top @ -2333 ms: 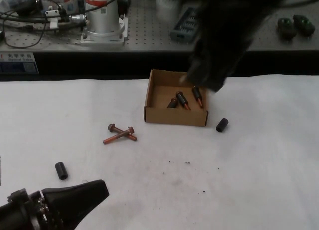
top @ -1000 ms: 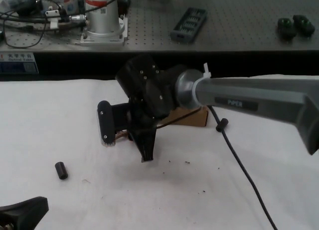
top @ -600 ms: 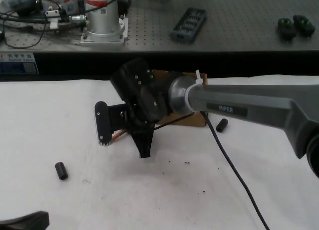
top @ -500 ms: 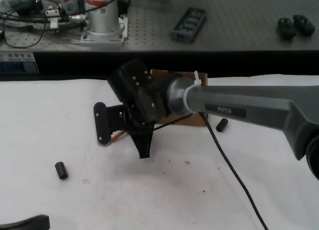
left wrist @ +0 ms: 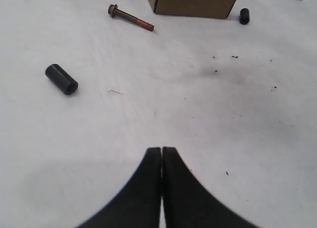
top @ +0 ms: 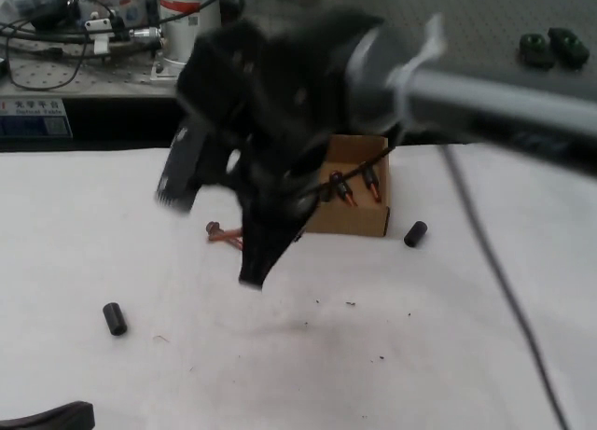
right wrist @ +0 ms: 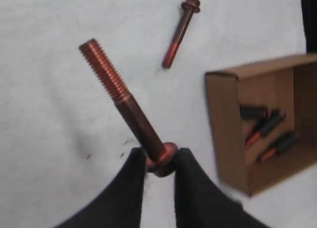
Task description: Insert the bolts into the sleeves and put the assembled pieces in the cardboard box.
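My right gripper (right wrist: 158, 158) is shut on the head of a copper bolt (right wrist: 128, 103), whose threaded end points away from the fingers. In the high view the right gripper (top: 254, 270) hangs above the white table, left of the cardboard box (top: 359, 220). A second bolt (top: 224, 234) (left wrist: 131, 18) (right wrist: 181, 32) lies on the table below it. The box (right wrist: 223, 124) holds several assembled pieces (right wrist: 262, 124) (top: 350, 187). One black sleeve (top: 114, 318) (left wrist: 62, 79) lies at the left, another sleeve (top: 415, 233) (left wrist: 244, 16) right of the box (left wrist: 190, 3). My left gripper (left wrist: 161, 153) is shut and empty, low at the near left corner (top: 51, 416).
A white cloth (top: 420, 355) with small dark specks covers the table. Behind it runs a perforated metal bench (top: 448, 48) with a metal cylinder (top: 191, 24), cables and a black rack. The right arm's cable (top: 494, 262) trails over the cloth.
The right arm came down over the two crossed bolts, then rose with one of them in its gripper; one bolt stays on the table. The left gripper drew back toward the near left corner.
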`<state>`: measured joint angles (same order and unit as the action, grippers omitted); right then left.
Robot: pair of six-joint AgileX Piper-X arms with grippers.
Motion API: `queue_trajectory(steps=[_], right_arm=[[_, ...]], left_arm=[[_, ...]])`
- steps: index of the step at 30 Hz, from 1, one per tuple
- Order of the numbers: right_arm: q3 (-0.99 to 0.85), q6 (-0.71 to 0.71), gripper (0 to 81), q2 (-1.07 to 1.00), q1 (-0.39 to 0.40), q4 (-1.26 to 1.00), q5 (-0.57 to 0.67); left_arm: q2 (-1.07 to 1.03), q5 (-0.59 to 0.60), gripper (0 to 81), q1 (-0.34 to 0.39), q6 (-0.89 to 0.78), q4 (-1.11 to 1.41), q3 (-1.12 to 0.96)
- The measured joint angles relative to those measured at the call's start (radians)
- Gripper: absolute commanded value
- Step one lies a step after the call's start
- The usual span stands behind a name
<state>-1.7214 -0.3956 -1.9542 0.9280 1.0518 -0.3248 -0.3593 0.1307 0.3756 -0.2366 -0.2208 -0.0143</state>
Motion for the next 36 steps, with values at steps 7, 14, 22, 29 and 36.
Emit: queue_trajectory(steps=[7, 14, 22, 29, 36], right_arm=[[0.003, 0.440, 7.4, 0.076, -0.052, 0.105, 0.264], [0.140, 0.621, 7.3, 0.071, -0.074, -0.058, 0.345], [0.270, 0.673, 7.3, 0.003, -0.092, -0.152, 0.351], [0.314, 0.687, 13.8, -0.067, -0.108, -0.191, 0.390], [0.314, 0.691, 67.1, -0.070, -0.123, -0.211, 0.492]], left_arm=[[0.000, 0.000, 0.6, 0.000, -0.042, 0.000, 0.000], [0.000, 0.003, 0.6, 0.000, -0.184, 0.000, 0.008], [0.000, 0.017, 0.6, 0.000, -0.219, 0.000, 0.008], [0.000, 0.083, 0.6, 0.000, -0.220, 0.000, 0.008], [0.000, 0.101, 0.6, 0.000, -0.205, 0.000, 0.008]])
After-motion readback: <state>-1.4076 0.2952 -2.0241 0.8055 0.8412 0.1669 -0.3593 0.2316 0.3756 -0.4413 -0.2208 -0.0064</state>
